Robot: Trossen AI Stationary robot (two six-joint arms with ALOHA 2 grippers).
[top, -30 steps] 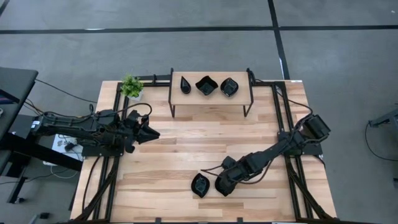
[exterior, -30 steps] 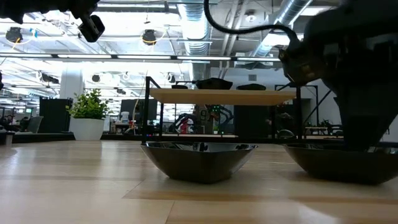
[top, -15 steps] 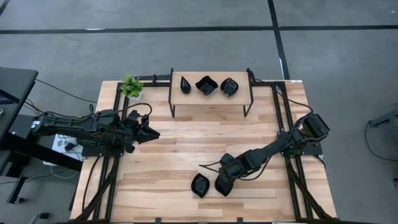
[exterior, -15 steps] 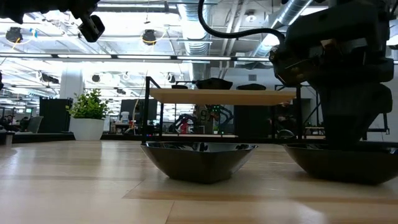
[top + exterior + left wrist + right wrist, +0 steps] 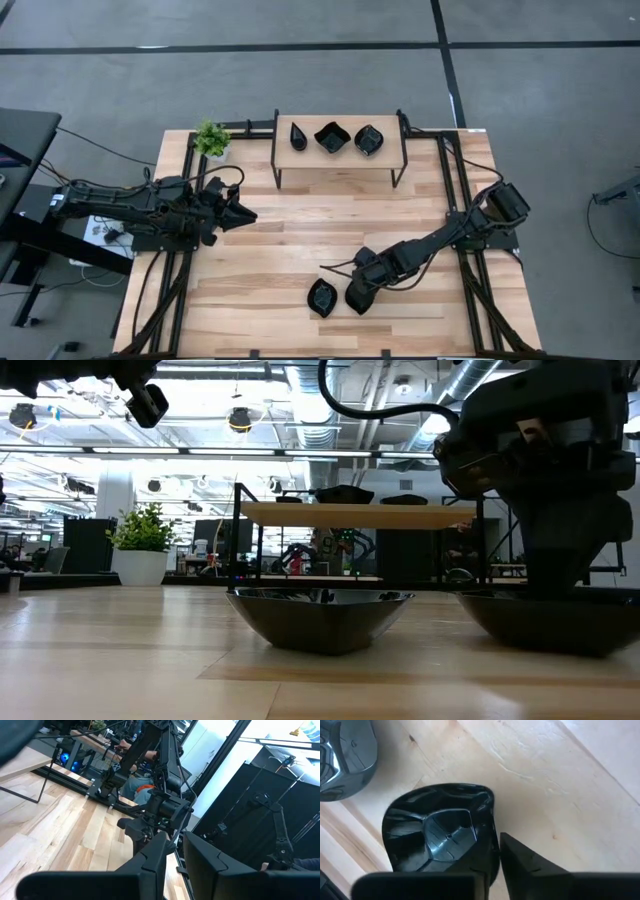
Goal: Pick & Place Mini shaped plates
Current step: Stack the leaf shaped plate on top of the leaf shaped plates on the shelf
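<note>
Mini shaped plates are split between two spots, as you can see from above; three sit in a row on the small raised shelf (image 5: 339, 152) at the far side of the table (image 5: 260, 250): a slim teardrop plate (image 5: 298, 134), a wavy-edged square plate (image 5: 332, 137) and a rounder plate (image 5: 368, 140); two more lie near the front edge, a leaf-like plate (image 5: 322, 297) standing free, and just beside it a second front plate (image 5: 440, 837) under your right arm. Your right gripper (image 5: 492, 865) is down on that second plate, its fingers pinching the plate's rim, one inside the bowl and one outside; the plate rests on the wood. Your left gripper (image 5: 243, 213) hangs over the table's left side, well apart from every plate, its fingers close together and holding nothing. A small green plant (image 5: 211, 139) stands at the far left corner.
</note>
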